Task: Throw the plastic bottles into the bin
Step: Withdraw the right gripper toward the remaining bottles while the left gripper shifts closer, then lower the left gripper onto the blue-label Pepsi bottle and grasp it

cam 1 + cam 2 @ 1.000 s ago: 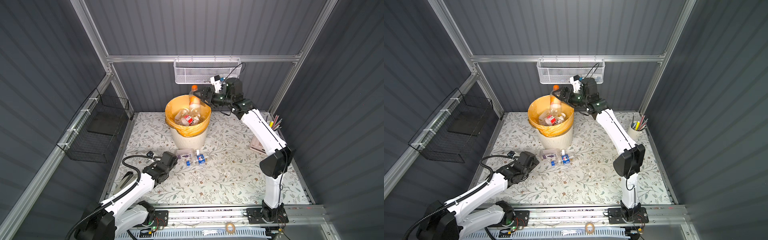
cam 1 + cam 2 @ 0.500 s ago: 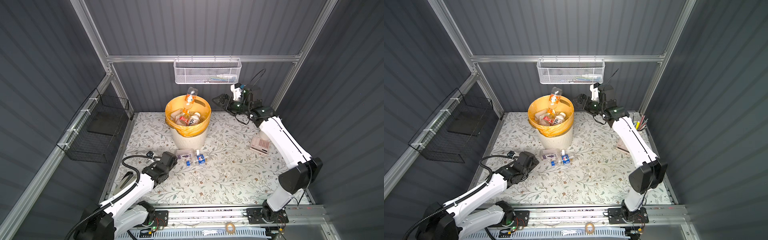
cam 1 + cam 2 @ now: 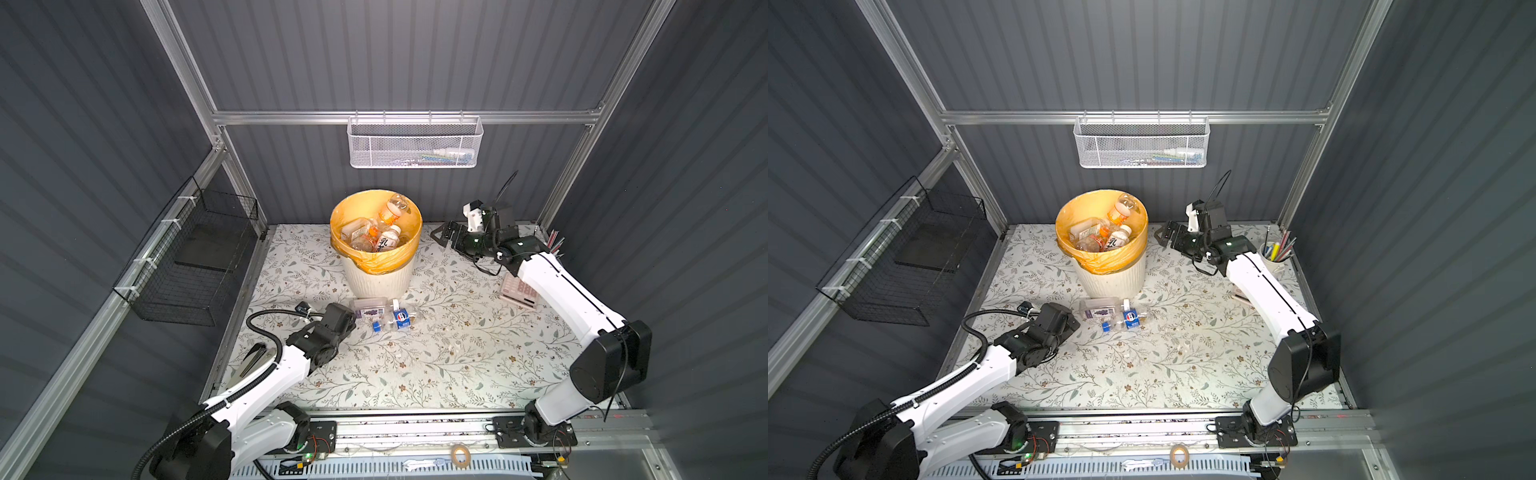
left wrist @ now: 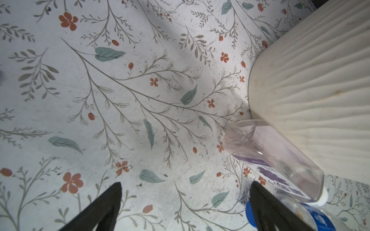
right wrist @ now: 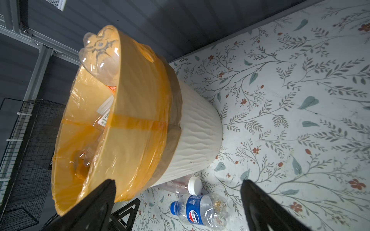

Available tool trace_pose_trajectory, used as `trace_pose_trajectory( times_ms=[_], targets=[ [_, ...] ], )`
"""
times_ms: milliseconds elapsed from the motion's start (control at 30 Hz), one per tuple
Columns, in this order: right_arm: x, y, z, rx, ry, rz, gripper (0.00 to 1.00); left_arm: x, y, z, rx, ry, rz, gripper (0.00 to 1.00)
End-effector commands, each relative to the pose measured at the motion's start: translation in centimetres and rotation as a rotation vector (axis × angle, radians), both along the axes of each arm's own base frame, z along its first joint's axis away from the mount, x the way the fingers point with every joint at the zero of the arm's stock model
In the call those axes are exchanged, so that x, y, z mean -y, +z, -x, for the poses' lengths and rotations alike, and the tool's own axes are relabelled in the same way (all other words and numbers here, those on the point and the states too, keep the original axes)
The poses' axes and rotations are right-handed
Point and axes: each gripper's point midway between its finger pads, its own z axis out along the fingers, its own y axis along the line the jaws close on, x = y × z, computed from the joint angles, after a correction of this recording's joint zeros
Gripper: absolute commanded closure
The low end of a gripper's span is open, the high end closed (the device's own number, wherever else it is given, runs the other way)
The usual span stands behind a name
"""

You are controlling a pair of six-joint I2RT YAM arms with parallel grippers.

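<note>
Withdrawn from above the bin [image 3: 376, 278], the right pincer [image 3: 441, 237] is held spread and empty beside it. The orange-labelled bottle [image 3: 392, 212] is lodged base-up inside, against the rim. Nearest, the left pincer [image 4: 185, 183] is spread just beside 2 bottles [image 3: 386, 316] left on the desk [image 3: 436, 353]: a purple-labelled one [image 3: 370, 308] by the bin's foot and a blue-labelled one [image 3: 400, 320]. Only these are judged outstanding. Farther right, a calculator [image 3: 519, 291] is partly hidden under the right arm [image 3: 573, 299]; no obstruction is seen.

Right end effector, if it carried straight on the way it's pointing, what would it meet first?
Most likely the bin, on its side wall; the open right end effector faces it across a gap. Depth is unclear.
</note>
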Motion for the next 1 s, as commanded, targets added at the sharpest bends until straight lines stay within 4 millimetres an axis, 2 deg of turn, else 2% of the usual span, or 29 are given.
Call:
trace_pose_trajectory(
  times_ms=[0,200,300,433,600,733,867,967],
  targets=[
    [0.6,-1.3,0.5,-0.009,-0.027,-0.004,0.01,0.2,0.3,-0.2,0.000,-0.025,-0.019,0.01],
    [0.5,-8.9,2.9,-0.209,-0.075,-0.075,0.01,1.0,0.9,-0.8,0.016,-0.082,-0.031,0.01],
    [-0.4,-12.0,4.4,-0.305,-0.080,-0.139,0.01,2.3,1.7,-1.7,0.038,-0.170,-0.042,0.01],
    [0.0,-15.0,5.4,-0.373,-0.135,-0.175,0.01,4.9,2.5,-3.0,0.042,-0.357,-0.099,0.01],
    [1.5,-16.5,6.0,-0.393,-0.199,-0.169,0.01,8.9,2.6,-3.8,0.003,-0.619,-0.235,0.01],
    [2.8,-16.7,6.1,-0.397,-0.233,-0.178,0.01,13.5,3.0,-3.2,0.010,-0.834,-0.425,0.01],
    [4.1,-16.8,6.2,-0.394,-0.269,-0.190,0.01,17.2,2.2,-2.7,-0.009,-1.008,-0.507,0.01],
    [5.0,-16.9,6.4,-0.392,-0.287,-0.191,0.01,18.7,1.0,-2.8,-0.042,-1.093,-0.540,0.01]
  ],
)
